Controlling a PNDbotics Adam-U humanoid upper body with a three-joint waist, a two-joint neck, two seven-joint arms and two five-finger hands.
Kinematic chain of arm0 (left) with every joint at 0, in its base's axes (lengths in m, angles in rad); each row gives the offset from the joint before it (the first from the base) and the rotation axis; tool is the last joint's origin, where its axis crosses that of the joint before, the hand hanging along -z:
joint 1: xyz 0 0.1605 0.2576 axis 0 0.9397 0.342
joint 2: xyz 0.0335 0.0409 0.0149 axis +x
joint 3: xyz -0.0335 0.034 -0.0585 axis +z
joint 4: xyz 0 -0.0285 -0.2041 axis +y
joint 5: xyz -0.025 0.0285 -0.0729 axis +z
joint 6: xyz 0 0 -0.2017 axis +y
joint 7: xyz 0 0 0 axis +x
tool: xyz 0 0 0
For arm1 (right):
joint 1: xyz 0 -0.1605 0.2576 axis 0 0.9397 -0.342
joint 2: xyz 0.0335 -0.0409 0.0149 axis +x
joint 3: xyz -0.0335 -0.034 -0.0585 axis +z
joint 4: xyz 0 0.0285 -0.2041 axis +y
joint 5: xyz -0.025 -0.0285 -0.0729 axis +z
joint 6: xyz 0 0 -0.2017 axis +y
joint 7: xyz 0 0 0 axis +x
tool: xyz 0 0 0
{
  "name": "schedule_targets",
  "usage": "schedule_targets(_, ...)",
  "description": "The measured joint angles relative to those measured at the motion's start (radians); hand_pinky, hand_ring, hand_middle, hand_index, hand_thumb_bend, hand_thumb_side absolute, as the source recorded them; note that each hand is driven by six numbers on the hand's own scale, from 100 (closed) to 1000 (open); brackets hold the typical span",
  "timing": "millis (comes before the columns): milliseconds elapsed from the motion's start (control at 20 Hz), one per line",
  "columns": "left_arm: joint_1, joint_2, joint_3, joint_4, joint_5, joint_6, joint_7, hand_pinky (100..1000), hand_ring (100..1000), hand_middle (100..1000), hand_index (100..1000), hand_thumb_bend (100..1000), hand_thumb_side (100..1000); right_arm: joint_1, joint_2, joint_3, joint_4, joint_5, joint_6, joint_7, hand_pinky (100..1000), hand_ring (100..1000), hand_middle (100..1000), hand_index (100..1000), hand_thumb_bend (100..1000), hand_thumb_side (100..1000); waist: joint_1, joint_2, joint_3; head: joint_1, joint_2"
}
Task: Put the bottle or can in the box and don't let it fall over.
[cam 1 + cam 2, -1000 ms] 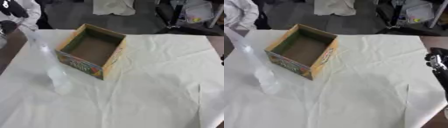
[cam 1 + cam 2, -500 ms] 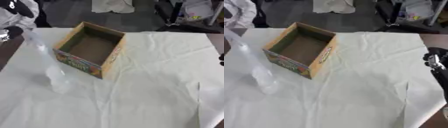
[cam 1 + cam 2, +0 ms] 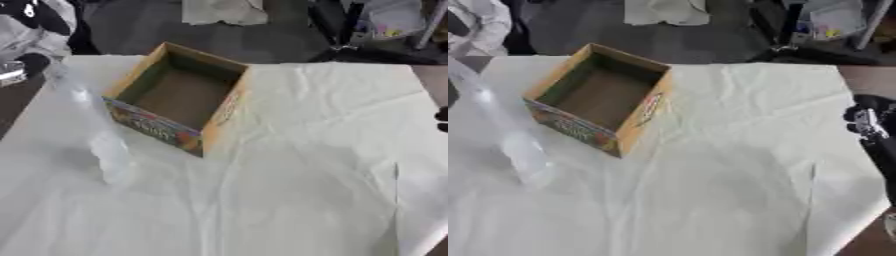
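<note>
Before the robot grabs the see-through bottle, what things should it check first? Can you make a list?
1. Is the bottle standing up? Ok, it stands upright on the white cloth.
2. Is the box open on top? Ok, open and nothing seen inside.
3. Is the bottle outside the box? Ok, it stands to the box's left, not yet in.
4. Is a hand holding the bottle? Not ok, none touches it.
5. Is the right hand ready? Cannot tell, it only shows dark at the right edge, far from the bottle.
6. Is the left hand ready? Cannot tell, it is only partly in view.
</note>
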Motion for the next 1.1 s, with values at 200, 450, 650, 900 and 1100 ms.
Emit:
schedule_targets(200, -0.004, -0.012, 0.000, 0.020, -0.004, 0.001, -0.013, 887, 885, 840, 881, 100, 565, -0.001, 0.001, 0.000, 0.000, 0.000, 0.001, 0.001, 726, 704, 602, 729, 100, 600, 0.000, 0.003, -0.003, 0.002, -0.001)
schedule_targets(450, -0.009, -0.024, -0.002, 0.039, -0.005, -0.002, -0.026, 892, 890, 837, 864, 114, 508, -0.001, 0.005, 0.001, 0.000, 0.000, 0.003, 0.003, 726, 704, 602, 729, 100, 606, 0.001, 0.010, -0.005, 0.005, -0.001)
schedule_targets(650, -0.009, -0.024, -0.005, 0.047, -0.004, -0.006, -0.036, 892, 890, 833, 866, 129, 476, -0.004, 0.008, 0.001, 0.000, 0.000, 0.005, 0.004, 727, 703, 601, 729, 100, 610, 0.003, 0.013, -0.007, 0.006, -0.002)
schedule_targets(900, -0.009, -0.024, -0.005, 0.050, -0.019, -0.007, -0.046, 892, 889, 803, 860, 146, 379, -0.005, 0.010, 0.006, 0.000, 0.000, 0.006, 0.005, 727, 702, 601, 729, 100, 613, 0.006, 0.018, -0.007, 0.006, -0.008)
schedule_targets(1100, -0.009, -0.024, -0.005, 0.057, -0.043, -0.009, -0.055, 890, 879, 787, 846, 162, 316, -0.006, 0.013, 0.006, 0.000, 0.000, 0.007, 0.006, 727, 700, 601, 729, 100, 616, 0.006, 0.019, -0.008, 0.010, -0.009)
